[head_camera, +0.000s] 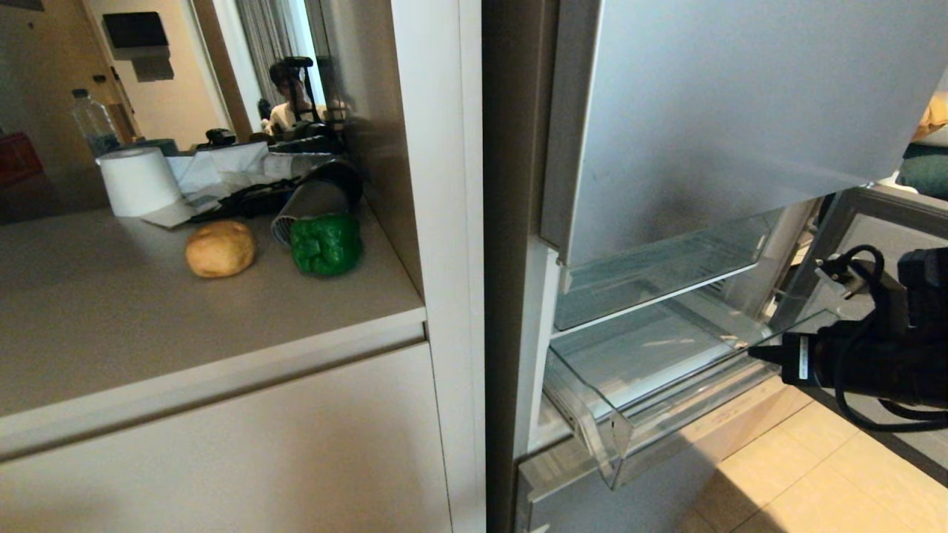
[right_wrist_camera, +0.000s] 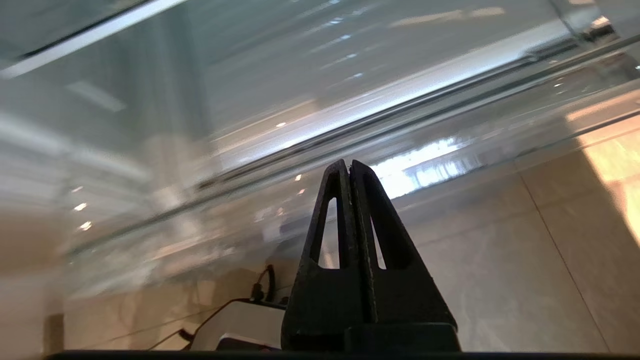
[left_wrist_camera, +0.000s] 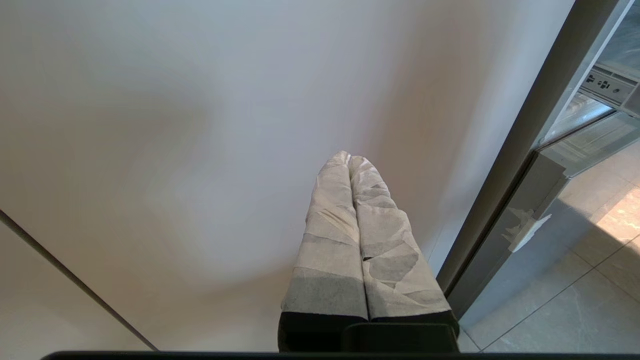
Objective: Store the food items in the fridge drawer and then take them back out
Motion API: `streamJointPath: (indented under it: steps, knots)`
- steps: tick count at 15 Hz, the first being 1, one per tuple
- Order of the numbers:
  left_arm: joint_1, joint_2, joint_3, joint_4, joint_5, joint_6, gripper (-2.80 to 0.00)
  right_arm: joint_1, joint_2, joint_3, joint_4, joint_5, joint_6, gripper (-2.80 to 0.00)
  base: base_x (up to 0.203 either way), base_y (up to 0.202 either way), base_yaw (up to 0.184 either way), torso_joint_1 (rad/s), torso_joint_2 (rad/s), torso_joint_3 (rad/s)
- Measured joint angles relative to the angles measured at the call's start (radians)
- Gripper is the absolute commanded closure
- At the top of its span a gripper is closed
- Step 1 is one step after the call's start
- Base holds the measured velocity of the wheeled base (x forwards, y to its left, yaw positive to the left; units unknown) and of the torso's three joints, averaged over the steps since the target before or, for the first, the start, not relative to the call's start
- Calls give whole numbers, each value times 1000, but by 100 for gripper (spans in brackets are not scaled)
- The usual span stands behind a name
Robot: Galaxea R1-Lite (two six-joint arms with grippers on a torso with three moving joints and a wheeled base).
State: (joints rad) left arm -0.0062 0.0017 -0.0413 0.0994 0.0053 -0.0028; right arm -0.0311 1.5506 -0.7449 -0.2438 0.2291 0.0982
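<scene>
Two food items lie on the beige counter at the left: a tan potato-like lump and, to its right, a glossy green bell pepper. The fridge drawer stands pulled out at the lower right, and its clear bin holds nothing I can see. My right gripper is shut and empty, its black tip close to the bin's outer rim. In the right wrist view the shut gripper points at the blurred clear drawer wall. My left gripper, with tape-wrapped fingers, is shut and empty, low in front of a white cabinet panel.
Behind the food stand a white paper roll, a grey-black hair dryer, crumpled paper and a water bottle. A person shows in a reflection. The tall silver fridge door hangs above the drawer. Tiled floor lies below.
</scene>
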Motion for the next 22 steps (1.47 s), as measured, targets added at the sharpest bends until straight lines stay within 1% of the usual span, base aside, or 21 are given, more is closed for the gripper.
streamJointPath:
  steps: [3, 4, 8, 10, 14, 16, 20, 22]
  knots:
    - [0, 0, 0, 0, 0, 0, 0, -6, 100, -73, -1, -74, -6, 0, 0, 0, 0, 0, 0, 0]
    - [0, 0, 0, 0, 0, 0, 0, -11, 127, -94, -2, -81, -15, 0, 0, 0, 0, 0, 0, 0]
    - [0, 0, 0, 0, 0, 0, 0, -26, 213, -145, -19, -80, -34, 0, 0, 0, 0, 0, 0, 0]
    - [0, 0, 0, 0, 0, 0, 0, -33, 247, -149, -73, -79, -48, 0, 0, 0, 0, 0, 0, 0]
    - [0, 0, 0, 0, 0, 0, 0, -38, 263, -147, -77, -81, -51, 0, 0, 0, 0, 0, 0, 0]
    - [0, 0, 0, 0, 0, 0, 0, -39, 243, -136, -51, -83, -52, 0, 0, 0, 0, 0, 0, 0]
    - [0, 0, 0, 0, 0, 0, 0, -50, 188, -107, 63, -85, -55, 0, 0, 0, 0, 0, 0, 0]
    - [0, 0, 0, 0, 0, 0, 0, -57, 166, -98, 70, -86, -55, 0, 0, 0, 0, 0, 0, 0]
